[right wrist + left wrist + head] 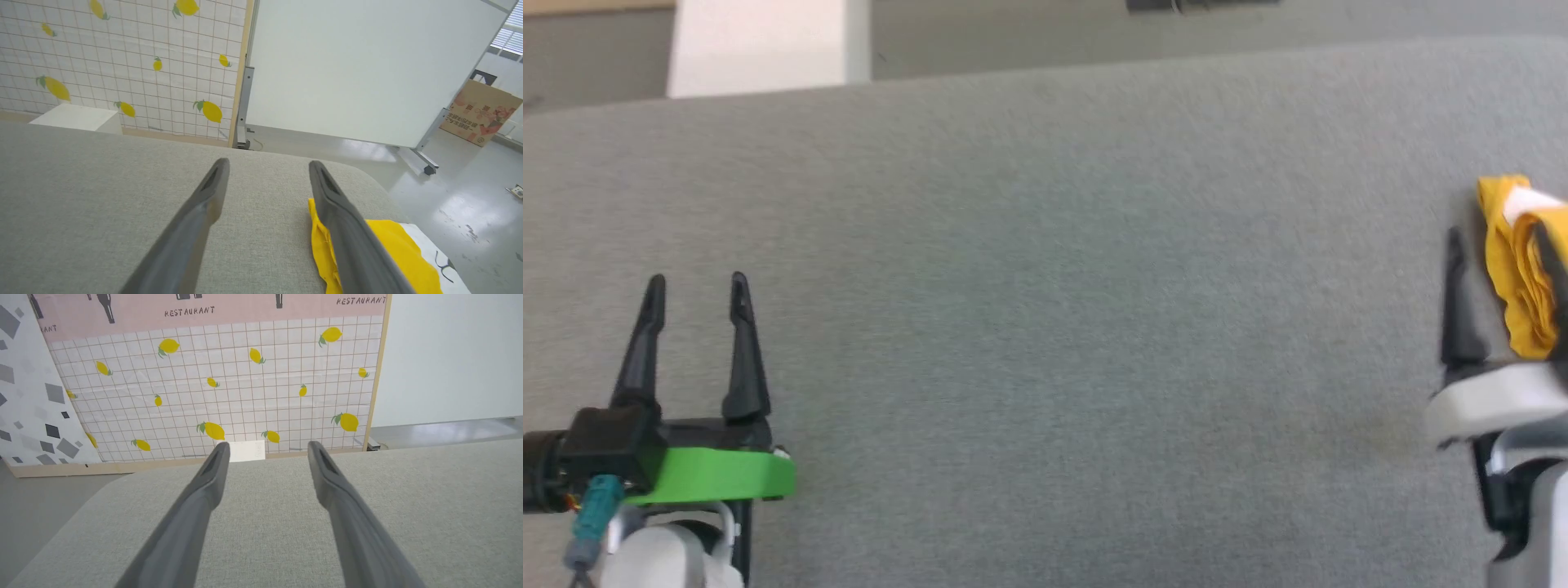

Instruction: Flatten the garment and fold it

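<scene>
A wide bench [1045, 327] covered in light grey woven fabric, its surface flat and smooth, with rounded corners. One folded mustard-yellow garment [1515, 278], showing a patch of white print, lies in layers directly on the fabric at the bench's right side, close to the edge and the far right corner.

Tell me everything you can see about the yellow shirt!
The shirt is soft mustard-yellow cloth, folded up in layers. A white printed patch with thin dark lines shows on it. It lies at the right end of the grey fabric surface, near its rounded edge, and the picture cuts part of it off. The open right gripper is right by it, with one dark finger crossing over the cloth. That finger is above the cloth and does not touch it. The shirt is not gripped.
</scene>
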Available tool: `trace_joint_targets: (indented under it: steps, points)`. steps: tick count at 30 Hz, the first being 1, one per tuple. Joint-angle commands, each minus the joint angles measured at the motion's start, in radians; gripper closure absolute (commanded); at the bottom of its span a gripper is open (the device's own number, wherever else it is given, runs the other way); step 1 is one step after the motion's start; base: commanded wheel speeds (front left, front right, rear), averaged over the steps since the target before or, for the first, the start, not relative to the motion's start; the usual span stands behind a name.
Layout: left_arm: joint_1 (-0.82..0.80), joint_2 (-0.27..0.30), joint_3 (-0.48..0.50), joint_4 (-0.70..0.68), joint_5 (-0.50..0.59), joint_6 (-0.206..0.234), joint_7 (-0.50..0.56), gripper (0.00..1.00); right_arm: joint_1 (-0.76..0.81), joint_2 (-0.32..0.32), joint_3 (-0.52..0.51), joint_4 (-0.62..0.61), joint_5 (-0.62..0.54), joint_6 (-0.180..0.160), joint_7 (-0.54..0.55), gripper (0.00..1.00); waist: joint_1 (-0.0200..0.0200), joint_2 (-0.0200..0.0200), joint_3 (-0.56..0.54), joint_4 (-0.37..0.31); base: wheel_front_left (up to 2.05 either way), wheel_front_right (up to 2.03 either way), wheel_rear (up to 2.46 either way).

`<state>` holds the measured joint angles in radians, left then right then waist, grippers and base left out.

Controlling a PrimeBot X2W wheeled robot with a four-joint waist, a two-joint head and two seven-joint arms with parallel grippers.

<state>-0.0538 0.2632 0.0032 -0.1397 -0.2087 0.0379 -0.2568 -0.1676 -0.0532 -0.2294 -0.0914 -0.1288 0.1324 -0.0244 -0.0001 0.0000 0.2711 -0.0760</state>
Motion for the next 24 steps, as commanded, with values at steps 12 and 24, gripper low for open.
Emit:
trace_joint_targets:
  steps: [12, 24]
  points:
    - [0.056, -0.090, -0.031, 0.079, 0.082, -0.041, -0.005, 0.00, 0.163, 0.003, 0.068, 0.082, 0.070, -0.002, -0.110, 0.00, 0.0001, 0.0000, -0.220, 0.133, 0.00, 0.00, 0.00]
    - [0.116, -0.157, -0.010, 0.113, 0.085, -0.074, -0.005, 0.00, 0.229, 0.003, 0.071, 0.190, 0.108, -0.002, -0.192, 0.00, 0.0001, 0.0000, -0.275, 0.124, 0.00, 0.00, 0.00]
